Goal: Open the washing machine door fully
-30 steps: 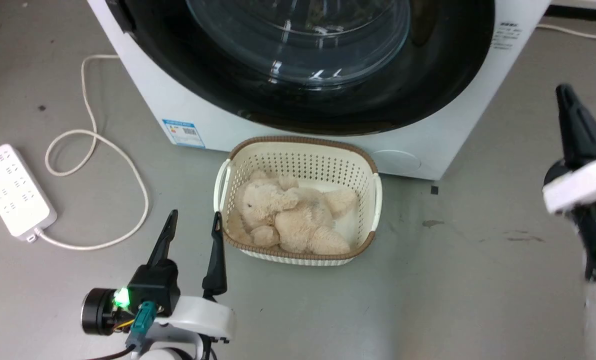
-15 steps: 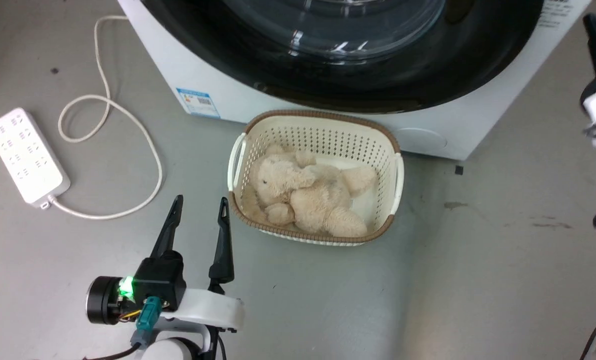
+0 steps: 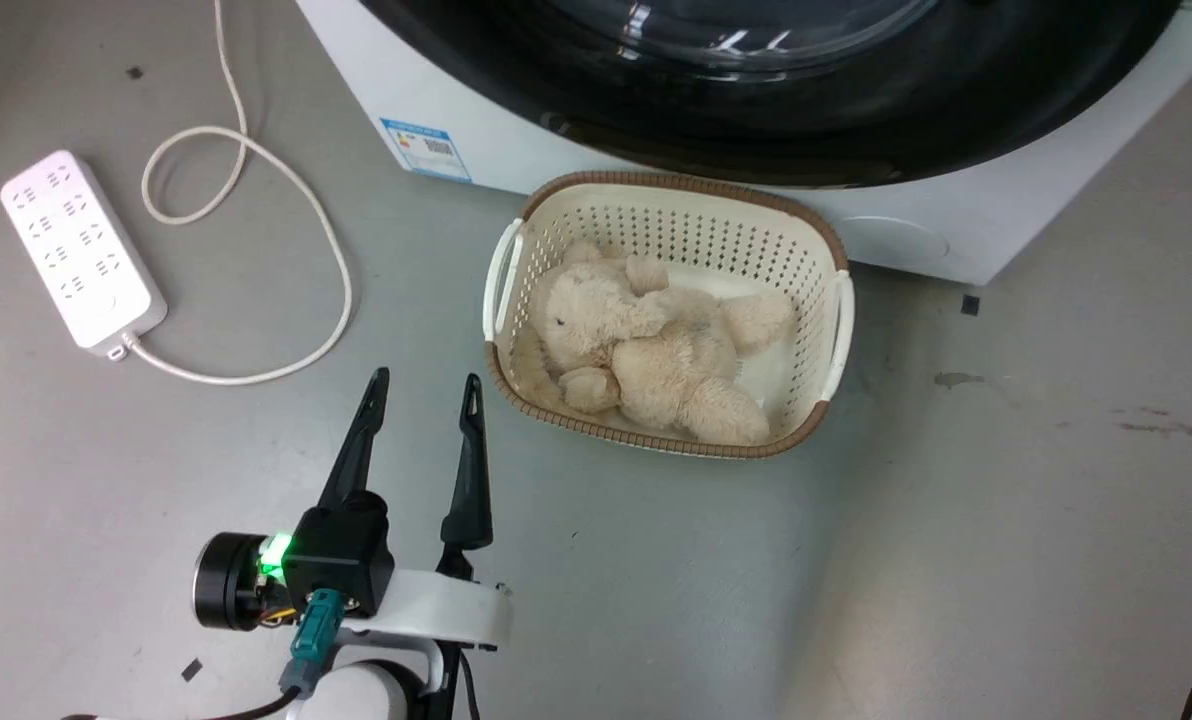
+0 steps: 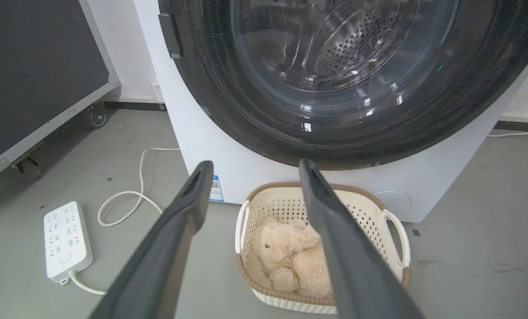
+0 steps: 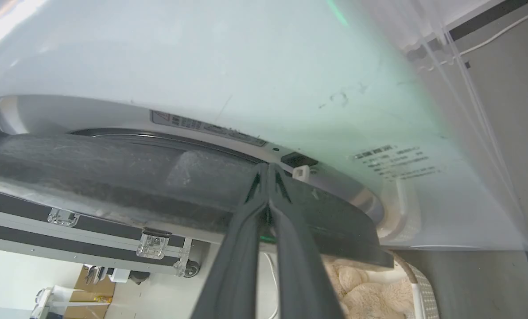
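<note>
Basket (image 3: 678,181) parked right below the door (image 3: 856,120), power strip (image 3: 81,250) off left, bare floor (image 3: 1006,500) right. My left gripper (image 3: 426,378) gapes wide, right gripper (image 5: 266,166) is pinched shut.

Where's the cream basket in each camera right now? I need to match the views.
Head view: basket at centre, just below the washing machine door.
Left wrist view: basket at lower centre, beneath the door.
Right wrist view: basket in the bottom right corner, under the door's edge.
Shared landmark: the black door, above the basket in each picture.
</note>
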`<state>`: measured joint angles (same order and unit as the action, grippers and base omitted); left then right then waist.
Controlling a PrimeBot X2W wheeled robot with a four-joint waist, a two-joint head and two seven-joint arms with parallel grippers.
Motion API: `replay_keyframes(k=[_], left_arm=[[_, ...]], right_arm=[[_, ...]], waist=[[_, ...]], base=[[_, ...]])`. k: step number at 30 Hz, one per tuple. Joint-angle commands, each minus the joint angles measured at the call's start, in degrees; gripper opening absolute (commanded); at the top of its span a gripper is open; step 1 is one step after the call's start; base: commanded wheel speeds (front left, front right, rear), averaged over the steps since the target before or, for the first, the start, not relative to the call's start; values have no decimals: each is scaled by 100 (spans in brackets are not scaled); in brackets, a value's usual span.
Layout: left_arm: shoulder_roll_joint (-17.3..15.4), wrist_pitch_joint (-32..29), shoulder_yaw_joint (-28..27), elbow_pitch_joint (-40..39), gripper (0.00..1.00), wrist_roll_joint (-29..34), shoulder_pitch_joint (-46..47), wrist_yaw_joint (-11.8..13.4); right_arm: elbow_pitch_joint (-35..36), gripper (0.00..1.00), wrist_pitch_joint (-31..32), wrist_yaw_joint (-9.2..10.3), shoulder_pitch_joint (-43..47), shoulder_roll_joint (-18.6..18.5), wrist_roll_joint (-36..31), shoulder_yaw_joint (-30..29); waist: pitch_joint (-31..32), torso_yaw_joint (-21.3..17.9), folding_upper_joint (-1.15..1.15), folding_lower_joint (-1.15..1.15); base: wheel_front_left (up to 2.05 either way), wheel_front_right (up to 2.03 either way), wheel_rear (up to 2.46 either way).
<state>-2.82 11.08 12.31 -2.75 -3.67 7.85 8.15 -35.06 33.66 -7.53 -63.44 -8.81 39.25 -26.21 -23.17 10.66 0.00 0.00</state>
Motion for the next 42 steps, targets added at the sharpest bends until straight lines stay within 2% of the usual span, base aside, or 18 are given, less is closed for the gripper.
replay_keyframes(k=[1,12,20,33,38,42], left_arm=[[-5,61,44,-38,100,-9,126,55],[-5,193,218,-64,100,-38,244,176],[-5,277,305,-22,100,-84,270,247],[-36,392,268,270,100,-151,-35,209],[-63,392,230,413,100,-178,-245,151],[-69,392,252,534,100,-218,-430,81]], right_arm=[[-156,0,127,2,-275,-49,93,-104],[-819,0,894,3,-1080,-92,120,-581],[-1111,0,1550,4,-1052,-102,78,-812],[-569,0,2730,4,328,445,402,-1062],[-200,0,3112,4,1127,577,636,-932],[-175,0,3284,4,1717,589,1209,-466]], waist=[[-50,35,0,0],[-287,180,0,0],[-202,220,0,0],[747,71,0,0],[1186,30,0,0],[1458,33,0,0]], base=[[0,0,0],[0,0,0],[0,0,0],[0,0,0],[0,0,0],[0,0,0]])
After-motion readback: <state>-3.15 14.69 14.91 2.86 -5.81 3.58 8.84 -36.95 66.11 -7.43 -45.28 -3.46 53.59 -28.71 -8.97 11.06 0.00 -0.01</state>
